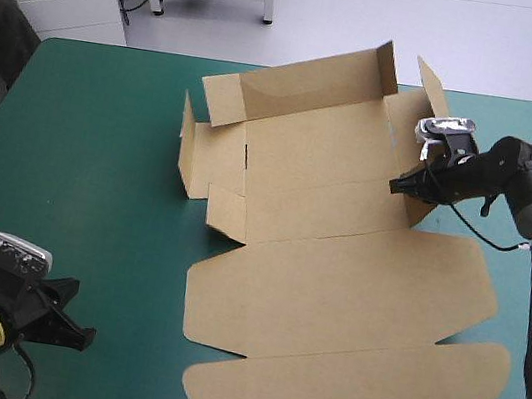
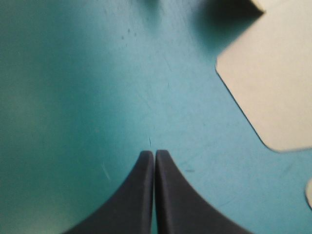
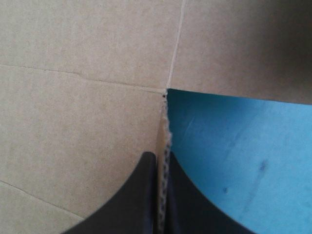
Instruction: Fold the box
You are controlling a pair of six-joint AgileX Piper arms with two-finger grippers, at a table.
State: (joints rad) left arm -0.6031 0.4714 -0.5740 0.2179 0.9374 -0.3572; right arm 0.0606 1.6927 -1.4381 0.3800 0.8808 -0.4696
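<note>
Brown cut-cardboard box (image 1: 336, 271) sits mid teal-green cover (image 1: 91, 152), maybe halfway done: far and side walls up, not tucked yet, lid flat. Right gripper (image 3: 162, 157) pinches the right wall's edge; left gripper (image 2: 154, 154) clenched on nothing.

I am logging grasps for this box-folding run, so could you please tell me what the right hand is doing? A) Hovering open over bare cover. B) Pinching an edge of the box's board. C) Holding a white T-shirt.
B: in the right wrist view the right hand is all but shut, with a raw edge of the brown box between its fingers.
</note>
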